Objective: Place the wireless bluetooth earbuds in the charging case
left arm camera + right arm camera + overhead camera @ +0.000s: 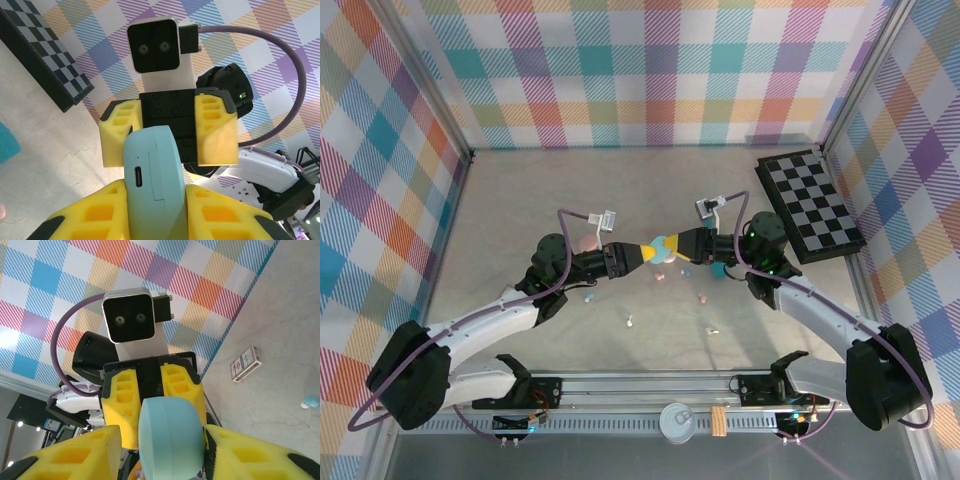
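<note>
Middle of the table: both arms meet nose to nose over the light blue charging case (pixel 662 246).

Left gripper (pixel 647 254): nearly closed, yellow fingers (pixel 95 217) clamped on either side of the case. The left wrist view shows the case's port side facing up, lid seam visible.

Right gripper (pixel 677 245): comes in from the opposite side, jaws partly open and straddling the case's free end. One pad sits against the case. A narrow dark gap shows at the other, so it is not clamped.

Earbuds (pixel 631 321): loose on the surface, scattered from the middle toward the near edge, on the near side of both grippers. All are apart from the fingers and outside the case. I can make out white, pink and pale blue ones.

Checkerboard (pixel 810 205): far right corner.
</note>
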Controlling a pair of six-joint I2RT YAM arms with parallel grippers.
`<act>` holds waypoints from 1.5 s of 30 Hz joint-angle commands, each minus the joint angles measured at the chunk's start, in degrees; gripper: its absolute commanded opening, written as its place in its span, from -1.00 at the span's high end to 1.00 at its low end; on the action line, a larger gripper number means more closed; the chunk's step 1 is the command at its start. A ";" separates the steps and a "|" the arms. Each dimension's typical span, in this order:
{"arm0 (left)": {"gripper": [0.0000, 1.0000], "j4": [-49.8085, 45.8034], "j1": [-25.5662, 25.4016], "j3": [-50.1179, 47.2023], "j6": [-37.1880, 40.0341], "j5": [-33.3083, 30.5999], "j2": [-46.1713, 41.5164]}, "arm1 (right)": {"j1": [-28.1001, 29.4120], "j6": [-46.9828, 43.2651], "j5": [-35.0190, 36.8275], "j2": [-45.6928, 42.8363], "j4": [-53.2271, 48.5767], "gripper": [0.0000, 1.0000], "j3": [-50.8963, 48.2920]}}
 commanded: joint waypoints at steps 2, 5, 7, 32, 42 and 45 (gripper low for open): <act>0.73 2.48 0.58 1.66 -1.22 0.41 0.82 | 0.36 0.17 -1.44 0.71 3.40 0.21 -0.07; 0.73 2.79 0.58 1.37 -1.41 0.32 0.92 | 0.34 0.51 -1.21 0.70 3.53 0.35 -0.21; 0.72 2.71 0.58 1.24 -1.44 0.03 0.82 | 0.34 0.61 -0.26 0.33 2.81 0.50 -0.20; -0.99 3.31 -5.48 -8.52 57.32 -27.19 -7.25 | -4.61 20.84 9.86 4.04 -6.63 0.71 -0.20; -0.84 21.05 -5.66 -5.79 57.89 -24.24 5.57 | -4.61 22.22 9.62 0.80 -6.37 0.69 1.54; -0.76 26.74 -5.67 -5.06 56.60 -23.67 9.69 | -4.55 21.97 9.61 0.15 -6.03 0.68 1.61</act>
